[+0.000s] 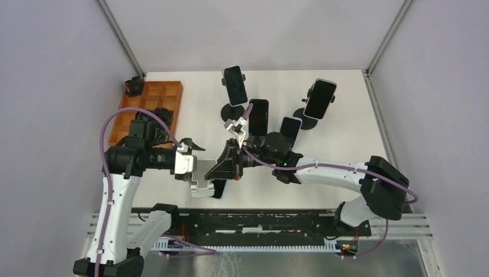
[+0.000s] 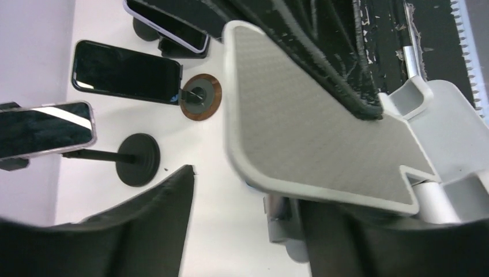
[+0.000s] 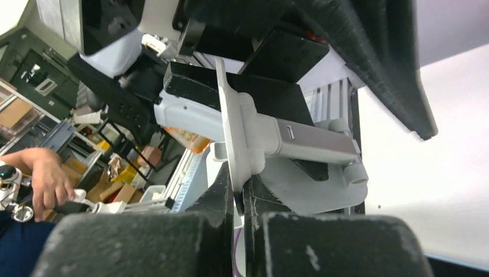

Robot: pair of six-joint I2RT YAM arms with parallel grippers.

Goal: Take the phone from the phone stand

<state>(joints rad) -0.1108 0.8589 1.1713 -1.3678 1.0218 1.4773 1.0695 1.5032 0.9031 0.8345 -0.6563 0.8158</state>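
The grey phone stand (image 1: 203, 176) is held up over the near middle of the table, between my two grippers. Its flat base plate fills the left wrist view (image 2: 311, 121). In the right wrist view its white back plate (image 3: 235, 133) shows edge-on. The dark phone (image 1: 219, 188) lies on the table below it, and my left gripper's finger shows as a black slab (image 3: 193, 81). My right gripper (image 1: 218, 170) (image 3: 237, 193) is shut on the plate's edge. My left gripper (image 1: 199, 164) (image 2: 248, 190) is open wide, and the stand's hinge (image 2: 282, 225) lies against one finger.
Several other phones stand on black stands at the back middle (image 1: 234, 84) and back right (image 1: 320, 98), three also in the left wrist view (image 2: 127, 72). A wooden compartment tray (image 1: 151, 104) lies at the back left. The black rail (image 1: 259, 222) runs along the near edge.
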